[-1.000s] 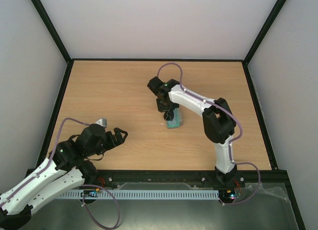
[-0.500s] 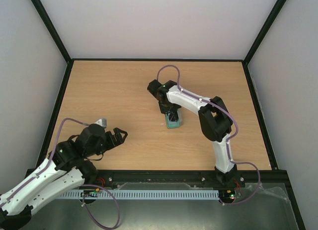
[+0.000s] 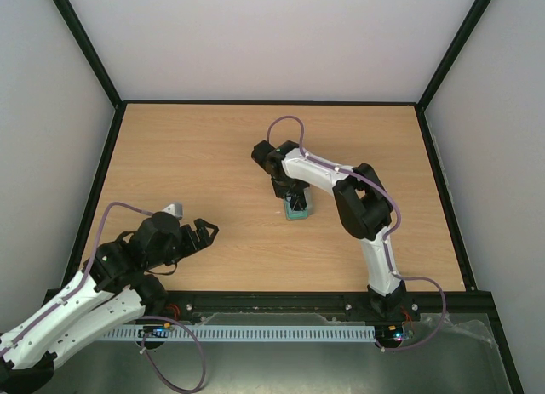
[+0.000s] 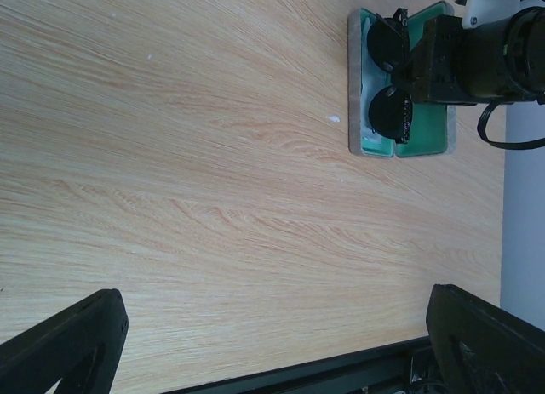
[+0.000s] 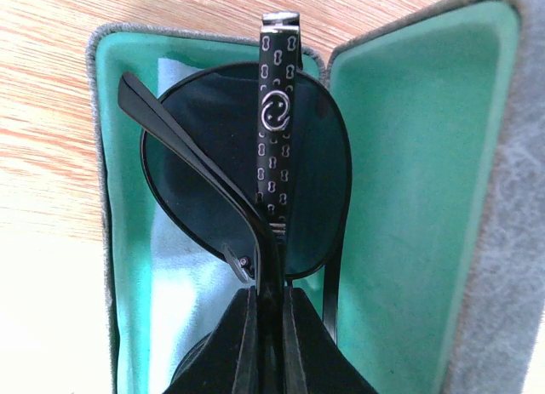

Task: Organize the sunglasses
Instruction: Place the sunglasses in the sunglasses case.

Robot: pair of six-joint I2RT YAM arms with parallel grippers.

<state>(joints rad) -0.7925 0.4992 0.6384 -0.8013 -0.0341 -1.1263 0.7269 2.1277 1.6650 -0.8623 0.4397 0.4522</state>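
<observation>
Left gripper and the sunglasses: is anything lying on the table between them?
No. In the left wrist view, only bare wooden table separates the left gripper from the sunglasses.

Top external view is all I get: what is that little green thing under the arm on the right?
Observer: An open case, grey outside and green inside; the right wrist view shows it close up.
Visitor: Is anything in it?
Observer: A light blue cloth lies in one half, with the sunglasses over it.
Visitor: Is the robot holding those?
Observer: Yes. The right gripper pinches one of their thin side arms between its fingers.
</observation>
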